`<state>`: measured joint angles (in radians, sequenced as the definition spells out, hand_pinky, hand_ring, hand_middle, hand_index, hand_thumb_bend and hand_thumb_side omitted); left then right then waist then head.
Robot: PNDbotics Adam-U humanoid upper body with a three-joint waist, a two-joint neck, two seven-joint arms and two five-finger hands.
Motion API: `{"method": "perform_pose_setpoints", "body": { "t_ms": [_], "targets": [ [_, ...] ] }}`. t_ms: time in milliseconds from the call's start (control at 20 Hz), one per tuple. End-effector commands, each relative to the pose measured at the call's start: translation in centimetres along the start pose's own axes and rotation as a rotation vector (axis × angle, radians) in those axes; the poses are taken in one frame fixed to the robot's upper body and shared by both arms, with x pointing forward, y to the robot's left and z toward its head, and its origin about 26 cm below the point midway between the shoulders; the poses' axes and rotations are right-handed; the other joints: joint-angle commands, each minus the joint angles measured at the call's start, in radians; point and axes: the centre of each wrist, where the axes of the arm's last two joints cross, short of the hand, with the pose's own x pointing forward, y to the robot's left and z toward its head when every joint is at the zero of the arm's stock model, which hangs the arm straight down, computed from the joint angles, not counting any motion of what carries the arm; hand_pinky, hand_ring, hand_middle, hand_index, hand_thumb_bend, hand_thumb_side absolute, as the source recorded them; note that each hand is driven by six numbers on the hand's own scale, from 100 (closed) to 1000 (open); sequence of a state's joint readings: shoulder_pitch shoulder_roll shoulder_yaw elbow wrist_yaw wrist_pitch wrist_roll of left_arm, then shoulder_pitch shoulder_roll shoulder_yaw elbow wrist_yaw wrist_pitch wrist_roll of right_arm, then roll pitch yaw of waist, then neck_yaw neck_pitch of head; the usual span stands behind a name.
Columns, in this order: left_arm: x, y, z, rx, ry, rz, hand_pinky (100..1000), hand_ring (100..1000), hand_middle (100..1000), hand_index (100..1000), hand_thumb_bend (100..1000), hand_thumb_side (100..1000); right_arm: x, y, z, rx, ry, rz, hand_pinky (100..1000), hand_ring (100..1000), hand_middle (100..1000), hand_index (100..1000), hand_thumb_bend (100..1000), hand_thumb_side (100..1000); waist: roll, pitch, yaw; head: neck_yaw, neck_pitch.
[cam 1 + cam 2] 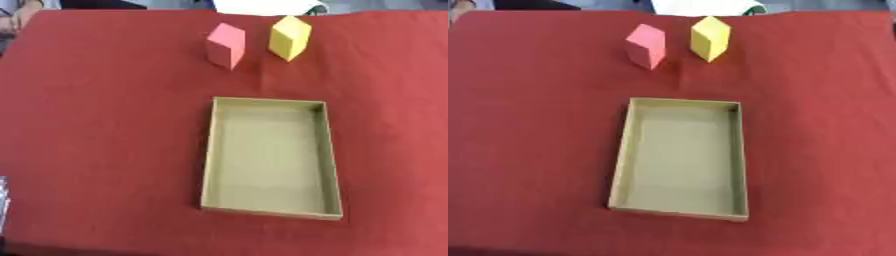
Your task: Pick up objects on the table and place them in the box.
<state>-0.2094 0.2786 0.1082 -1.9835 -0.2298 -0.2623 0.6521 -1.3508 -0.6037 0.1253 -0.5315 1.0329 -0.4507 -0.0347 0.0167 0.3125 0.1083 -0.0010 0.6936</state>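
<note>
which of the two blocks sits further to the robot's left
The pink block. It stands left of the yellow block, apart from it, both beyond the far end of the box.

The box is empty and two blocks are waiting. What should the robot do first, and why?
Probably reach a hand toward the pink block, though either would do. The box holds nothing yet, and the pink block and the yellow block both stand apart on the red cloth just beyond its far end. The pink one sits slightly nearer the box. A person's hand can be made out at the top left edge.
</note>
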Motion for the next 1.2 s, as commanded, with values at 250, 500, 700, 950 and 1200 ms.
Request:
{"method": "perform_pose_setpoints", "body": {
  "t_ms": [250, 500, 700, 950, 1200],
  "targets": [
    [0.4, 0.3, -0.7, -0.015, -0.030, -0.004, 837, 697, 604, 746, 115, 784, 0.1, 1.4, -0.7, 0.071, -0.017, 0.050, 812, 857, 827, 916, 100, 1000, 0.002, -0.024, 0.002, -0.006, -0.006],
    [0.5, 0.2, -0.7, -0.021, -0.032, 0.001, 837, 697, 604, 746, 116, 782, 1.7, 2.8, -1.7, 0.109, -0.050, 0.062, 823, 891, 870, 937, 100, 1000, 0.004, -0.029, 0.001, -0.010, -0.004],
    [0.5, 0.1, -0.7, -0.024, -0.031, 0.008, 837, 698, 605, 746, 118, 780, 4.1, 4.2, -2.9, 0.110, -0.074, 0.055, 826, 906, 882, 944, 100, 1000, 0.005, -0.034, 0.003, -0.015, -0.003],
    [0.6, -0.1, -0.8, -0.026, -0.032, 0.020, 836, 700, 605, 747, 123, 774, 7.3, 6.1, -4.2, 0.098, -0.081, 0.020, 830, 913, 878, 944, 100, 1000, 0.009, -0.042, 0.011, -0.024, -0.001],
    [0.7, -0.3, -0.9, -0.028, -0.030, 0.031, 836, 700, 606, 747, 125, 773, 10.3, 7.2, -5.2, 0.084, -0.060, -0.014, 837, 921, 878, 947, 100, 1000, 0.011, -0.047, 0.016, -0.033, -0.001]
  ]
}}
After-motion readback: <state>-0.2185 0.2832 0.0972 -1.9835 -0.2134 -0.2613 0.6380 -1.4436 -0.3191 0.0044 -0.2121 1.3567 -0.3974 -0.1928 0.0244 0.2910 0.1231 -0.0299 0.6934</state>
